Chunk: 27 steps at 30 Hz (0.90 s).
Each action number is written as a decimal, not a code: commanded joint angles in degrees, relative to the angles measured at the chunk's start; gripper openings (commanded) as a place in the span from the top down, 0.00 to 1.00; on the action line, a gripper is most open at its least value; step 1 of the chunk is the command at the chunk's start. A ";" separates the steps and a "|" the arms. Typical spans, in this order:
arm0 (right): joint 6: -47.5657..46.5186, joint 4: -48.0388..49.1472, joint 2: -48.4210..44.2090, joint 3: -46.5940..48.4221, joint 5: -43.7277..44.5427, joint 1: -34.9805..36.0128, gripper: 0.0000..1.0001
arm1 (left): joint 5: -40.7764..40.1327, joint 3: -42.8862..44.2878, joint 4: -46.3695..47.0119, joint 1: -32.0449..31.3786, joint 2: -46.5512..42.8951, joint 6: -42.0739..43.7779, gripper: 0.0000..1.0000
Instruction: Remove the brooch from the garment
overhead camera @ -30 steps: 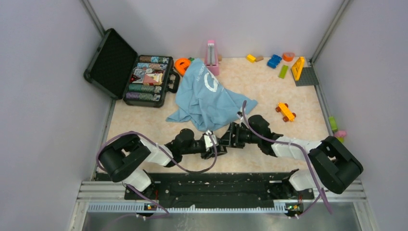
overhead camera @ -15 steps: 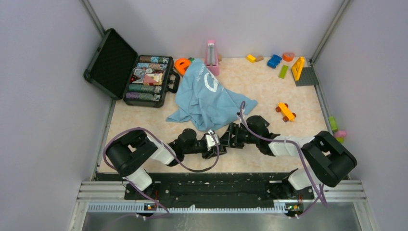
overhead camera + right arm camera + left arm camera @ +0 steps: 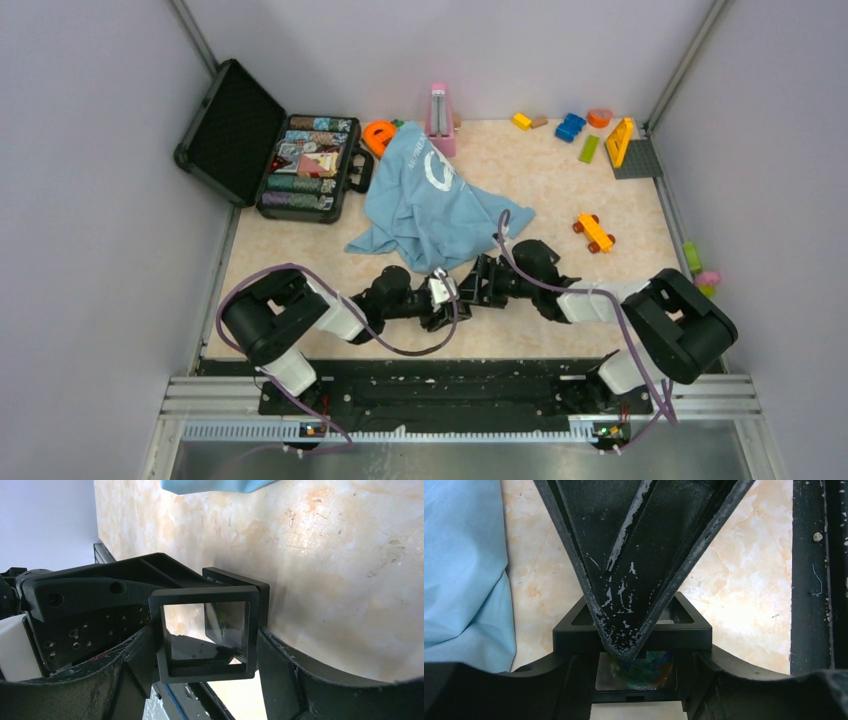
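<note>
Near the front edge of the table (image 3: 290, 235), we hold a small black box (image 3: 202, 597) between both arms. Our left gripper (image 3: 636, 690) is clamped on one half of it, and our right gripper (image 3: 207, 647) is clamped on the windowed frame. In the left-held half we see the brooch (image 3: 644, 672), a teal and multicoloured patch. Just beyond lies the garment (image 3: 425, 200), crumpled and apart from both grippers. We judge the removal done; only closing the box and setting it down seems left.

The garment (image 3: 425, 210) and open case (image 3: 300, 165) crowd the table's (image 3: 640, 250) far-left corner; toys lie along the right edge.
</note>
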 commanded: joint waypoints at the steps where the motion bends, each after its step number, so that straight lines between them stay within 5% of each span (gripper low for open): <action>1: -0.98 2.86 0.60 1.31 -0.72 -0.54 0.59 | 1.19 1.99 0.27 -0.20 0.28 0.03 0.39; 6: -0.96 2.62 0.37 1.25 -0.79 -0.68 0.59 | 0.75 1.82 0.32 -0.20 -0.07 -0.08 0.36; 8: -0.98 2.58 0.34 1.24 -0.82 -0.72 0.59 | 0.89 1.67 0.53 -0.20 -0.35 -0.21 0.07; 27: -4.83 -6.73 -1.40 3.00 1.89 -2.49 0.59 | -6.01 -1.00 -6.89 -0.16 -15.18 -0.01 0.01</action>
